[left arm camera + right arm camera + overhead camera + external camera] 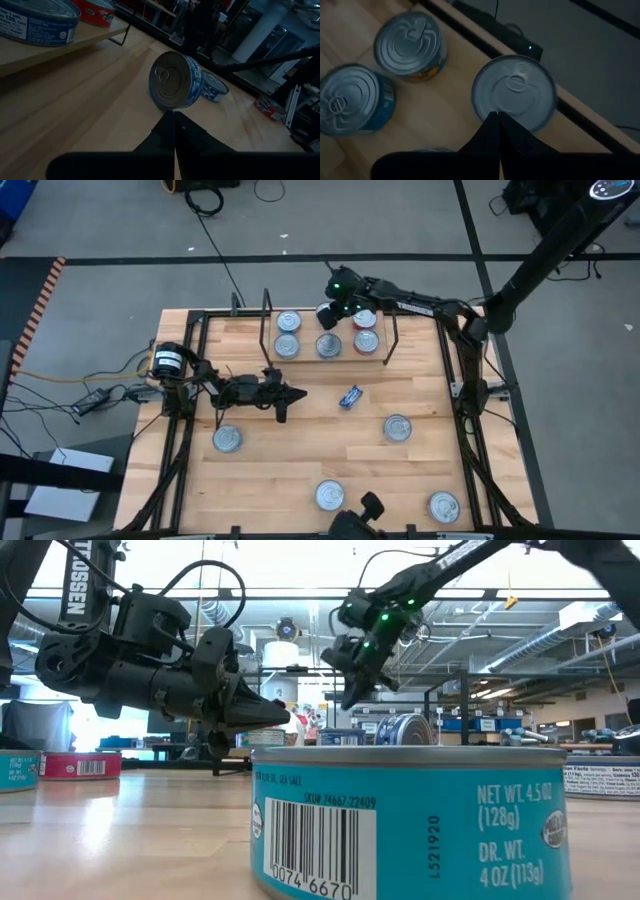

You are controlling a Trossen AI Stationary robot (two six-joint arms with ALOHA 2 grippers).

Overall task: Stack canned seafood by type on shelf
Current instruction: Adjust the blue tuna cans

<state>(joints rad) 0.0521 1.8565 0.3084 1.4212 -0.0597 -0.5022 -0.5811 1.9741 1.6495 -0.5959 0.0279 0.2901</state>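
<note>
The shelf (pixel 300 356) sits at the twelve o'clock end of the tabletop (pixel 300 470), its black wire uprights at both ends. On it stand six tins: two blue-sided ones (pixel 288 322) at its nine o'clock end, two (pixel 328 345) in the middle, and two red-sided ones (pixel 366 341) at its three o'clock end. The right gripper (pixel 330 311) hovers over the shelf's middle, fingers clenched together on nothing. The left gripper (pixel 297 392) hangs low over the table's centre, also pinched shut and empty, its tips pointing toward three o'clock at a blue tin lying on its edge (pixel 350 396). Four more tins stand loose: one at nine o'clock (pixel 227 439), one at three o'clock (pixel 397 428), one at six o'clock (pixel 330 496), one toward five o'clock (pixel 444 506).
</note>
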